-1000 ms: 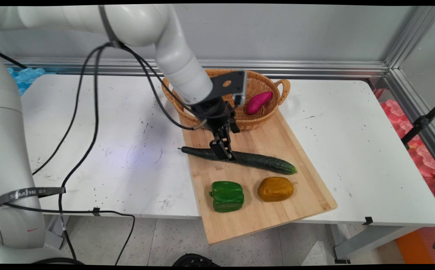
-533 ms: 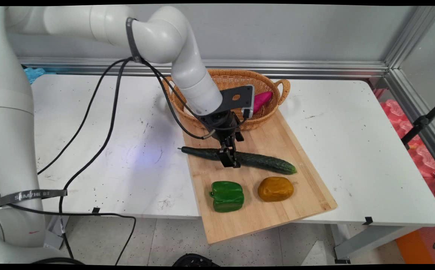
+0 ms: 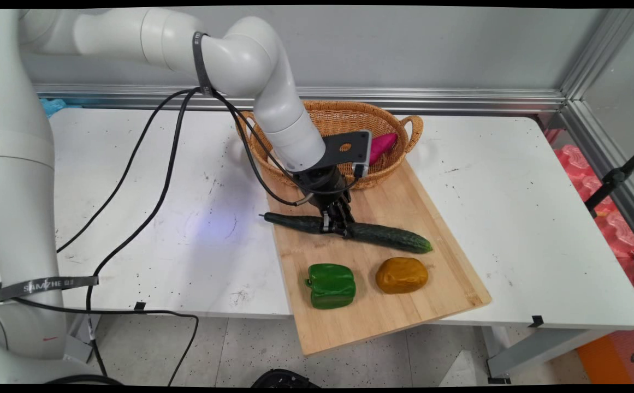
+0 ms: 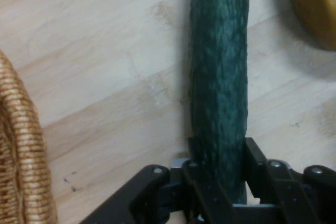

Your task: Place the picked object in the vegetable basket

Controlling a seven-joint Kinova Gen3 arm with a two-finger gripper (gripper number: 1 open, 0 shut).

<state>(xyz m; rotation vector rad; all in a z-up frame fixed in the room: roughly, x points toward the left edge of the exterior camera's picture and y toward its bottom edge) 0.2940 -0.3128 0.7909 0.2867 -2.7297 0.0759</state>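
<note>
A long dark green cucumber (image 3: 387, 236) lies across the wooden cutting board (image 3: 404, 202), its stem end reaching past the board's left edge. My gripper (image 3: 336, 228) is down on it left of its middle, with one finger on each side. In the hand view the cucumber (image 4: 218, 66) runs up from between the fingers (image 4: 254, 153), which press its flanks: my gripper (image 4: 219, 150) is shut on it. The cucumber still rests on the board.
A green bell pepper (image 3: 331, 285) and a brownish-yellow potato (image 3: 402, 274) sit nearer on the board. A wicker basket (image 3: 349, 112) behind the board holds a purple sweet potato (image 3: 382, 144). In the hand view the basket's rim (image 4: 21, 145) is at left and the potato (image 4: 315, 3) at upper right.
The arm came down and slightly right onto the cucumber. The fingers went from standing above it to closing around it.
</note>
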